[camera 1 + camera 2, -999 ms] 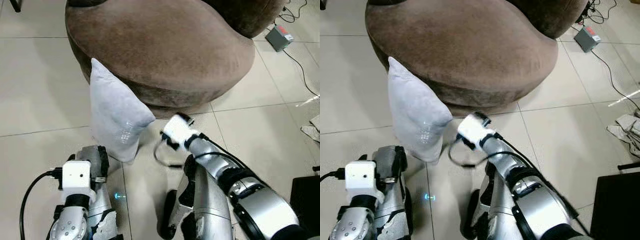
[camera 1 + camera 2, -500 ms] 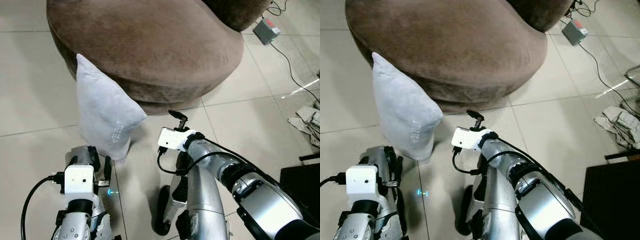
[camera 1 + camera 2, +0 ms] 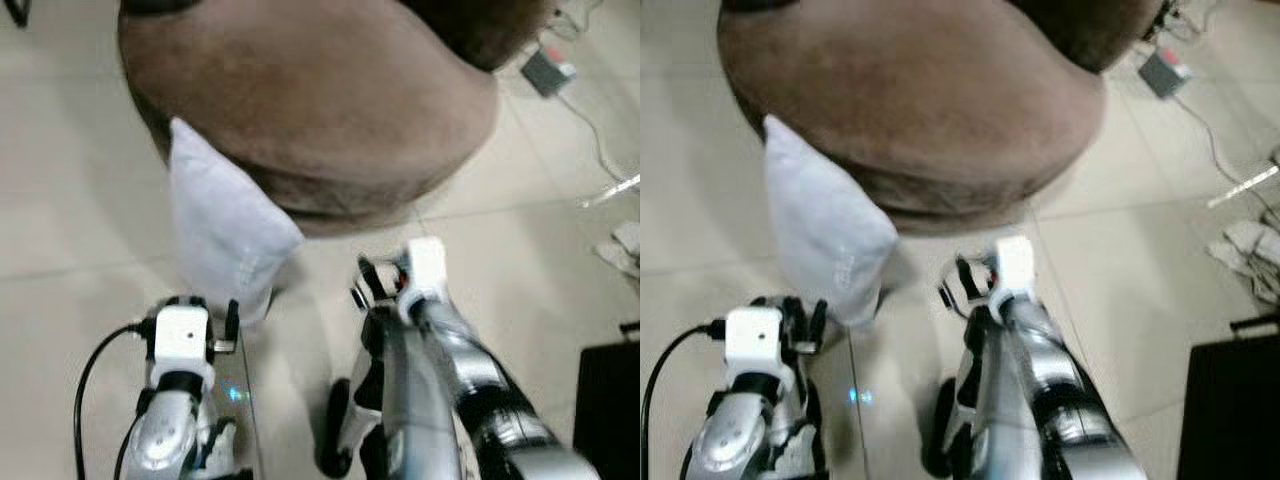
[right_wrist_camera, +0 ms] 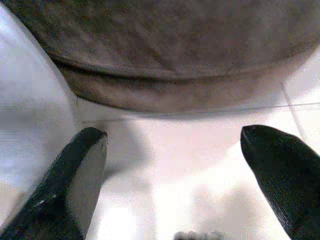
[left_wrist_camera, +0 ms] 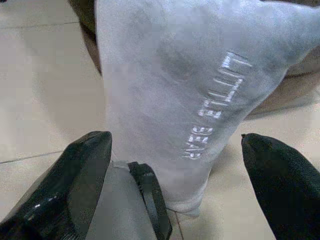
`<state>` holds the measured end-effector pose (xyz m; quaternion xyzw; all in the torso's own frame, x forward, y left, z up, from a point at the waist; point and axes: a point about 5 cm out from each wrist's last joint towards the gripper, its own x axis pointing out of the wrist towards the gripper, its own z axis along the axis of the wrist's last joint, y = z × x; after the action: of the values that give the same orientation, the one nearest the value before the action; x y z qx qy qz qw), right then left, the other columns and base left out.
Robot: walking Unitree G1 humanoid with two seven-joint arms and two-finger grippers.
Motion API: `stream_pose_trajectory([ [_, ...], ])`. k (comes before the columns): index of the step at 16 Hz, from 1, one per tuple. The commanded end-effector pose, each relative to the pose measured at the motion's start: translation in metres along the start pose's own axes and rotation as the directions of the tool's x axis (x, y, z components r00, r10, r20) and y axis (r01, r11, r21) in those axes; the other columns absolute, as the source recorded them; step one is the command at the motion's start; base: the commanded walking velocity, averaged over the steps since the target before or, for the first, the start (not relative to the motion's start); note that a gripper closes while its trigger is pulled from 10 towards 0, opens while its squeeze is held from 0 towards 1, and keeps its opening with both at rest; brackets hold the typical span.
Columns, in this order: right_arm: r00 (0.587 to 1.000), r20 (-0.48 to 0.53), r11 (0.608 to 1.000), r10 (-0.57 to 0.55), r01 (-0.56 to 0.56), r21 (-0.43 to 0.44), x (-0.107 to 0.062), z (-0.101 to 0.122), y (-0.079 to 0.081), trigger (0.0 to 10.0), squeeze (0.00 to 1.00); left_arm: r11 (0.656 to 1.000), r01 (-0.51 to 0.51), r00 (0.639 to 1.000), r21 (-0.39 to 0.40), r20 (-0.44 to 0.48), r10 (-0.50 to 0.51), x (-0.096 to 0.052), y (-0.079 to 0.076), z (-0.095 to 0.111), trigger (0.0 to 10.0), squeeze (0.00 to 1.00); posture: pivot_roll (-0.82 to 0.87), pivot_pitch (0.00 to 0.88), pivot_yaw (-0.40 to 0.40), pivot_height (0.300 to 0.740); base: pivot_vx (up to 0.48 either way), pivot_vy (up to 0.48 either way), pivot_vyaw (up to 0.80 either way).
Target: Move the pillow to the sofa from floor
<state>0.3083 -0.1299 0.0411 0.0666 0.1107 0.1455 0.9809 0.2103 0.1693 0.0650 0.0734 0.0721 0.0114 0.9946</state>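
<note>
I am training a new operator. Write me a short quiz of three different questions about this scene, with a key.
1. True or false: the pillow lies flat on top of the sofa.
2. Which gripper points at the pillow's lettering: A) left gripper B) right gripper?
3. Fill in: both grippers' fingers are ____.

Key
1. False; it stands on the floor, leaning on the sofa's side.
2. A.
3. Open, neither holding anything.
</note>
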Motion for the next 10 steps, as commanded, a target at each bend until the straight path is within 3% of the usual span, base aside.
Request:
stream_pose_trajectory([
  [1, 0.999, 0.016, 0.997, 0.039, -0.04, 0.068, -0.016, 0.0, -0.003, 10.0, 0.0, 0.999, 0.044, 0.995, -0.016, -0.089, -0.045, 0.0, -0.007, -0.018, 10.0, 0.0, 0.2, 0.179, -0.191, 0.492, 0.0, 0.0, 0.0],
  [3, 0.998, 0.004, 0.998, 0.068, -0.068, -0.005, -0.047, -0.018, 0.0, 10.0, 0.0, 0.997, 0.079, 0.995, -0.008, -0.053, -0.079, 0.021, -0.004, -0.01, 10.0, 0.0, 0.17, 0.122, -0.143, 0.492, 0.0, 0.0, 0.0],
  [5, 1.0, -0.025, 0.996, 0.013, -0.015, -0.093, -0.063, -0.032, -0.009, 10.0, 0.0, 0.997, 0.073, 0.997, -0.019, -0.039, -0.074, 0.034, 0.0, -0.007, 10.0, 0.0, 0.14, 0.084, -0.123, 0.492, 0.0, 0.0, 0.0],
  [7, 0.996, -0.017, 0.993, -0.089, 0.088, -0.073, -0.059, -0.026, -0.012, 10.0, 0.0, 0.994, 0.096, 0.995, -0.052, -0.023, -0.097, 0.053, -0.002, -0.002, 10.0, 0.0, 0.11, 0.019, -0.067, 0.492, 0.0, 0.0, 0.0],
  [10, 0.991, 0.028, 0.989, -0.133, 0.134, -0.054, -0.047, -0.015, -0.011, 10.0, 0.0, 0.988, 0.152, 0.988, -0.043, 0.024, -0.151, 0.07, -0.007, 0.014, 10.0, 0.0, 0.1, 0.0, -0.01, 0.492, 0.0, 0.0, 0.0],
])
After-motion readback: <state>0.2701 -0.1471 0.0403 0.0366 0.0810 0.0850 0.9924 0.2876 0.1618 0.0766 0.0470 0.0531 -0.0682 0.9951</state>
